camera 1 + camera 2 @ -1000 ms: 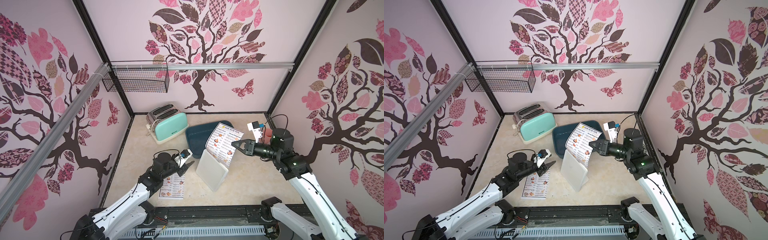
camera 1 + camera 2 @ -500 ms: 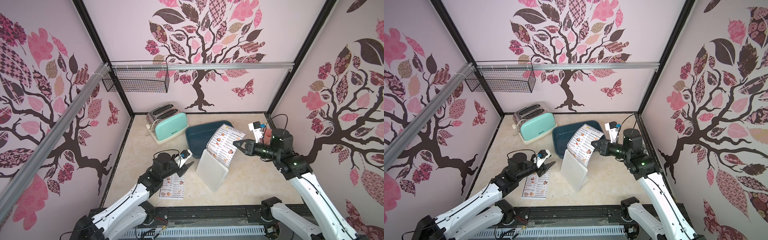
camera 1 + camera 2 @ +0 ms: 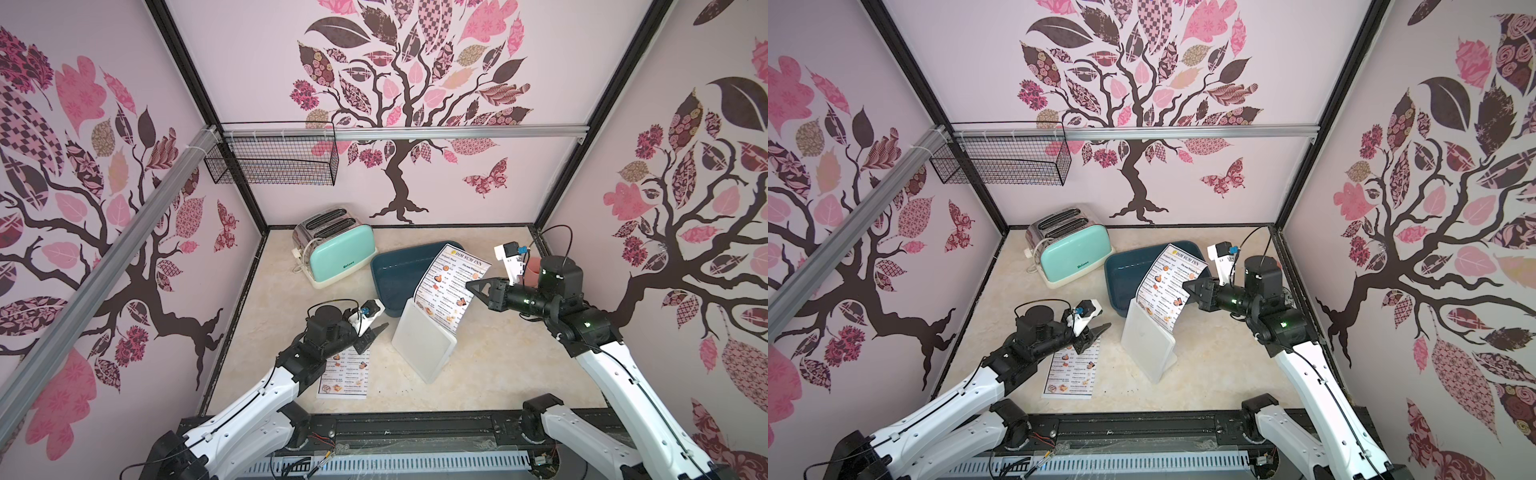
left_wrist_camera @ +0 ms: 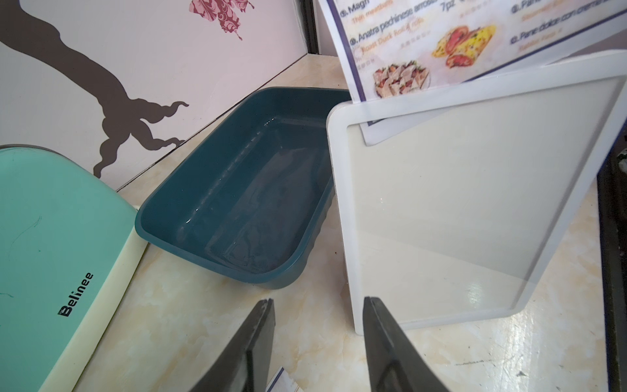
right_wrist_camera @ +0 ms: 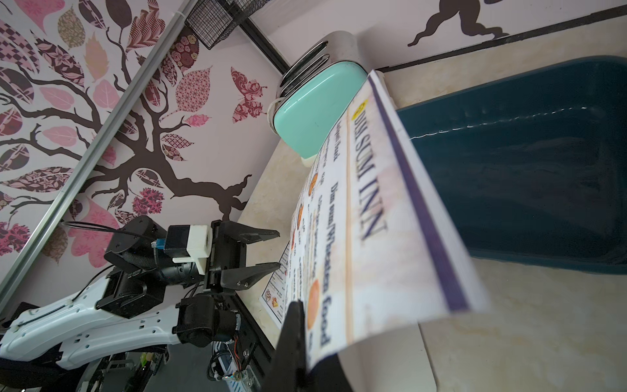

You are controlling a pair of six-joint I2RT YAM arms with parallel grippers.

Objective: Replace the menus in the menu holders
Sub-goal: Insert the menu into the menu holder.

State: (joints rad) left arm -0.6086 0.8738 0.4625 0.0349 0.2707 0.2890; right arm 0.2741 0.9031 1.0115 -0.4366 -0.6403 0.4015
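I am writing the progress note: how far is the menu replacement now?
Nothing looks finished. In hand: the right jaws, shut, pinch one menu, its lower edge just inside the menu holder. Remaining: the second menu lies flat under the open left jaws.

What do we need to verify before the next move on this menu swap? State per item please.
1. Grip: right gripper shut on the held menu: ok.
2. Entry: the sheet's lower edge is inside the holder, a corner showing behind its clear front in the left wrist view: ok.
3. Fully seated: not ok, most of the sheet stands above the holder's top.
4. Sheet flat: not ok, it bows near the grip.
5. Stand: holder on its foot on the table: ok.
6. Other arm: left gripper open, empty, apart from the holder: ok. The second menu lies flat beside it.
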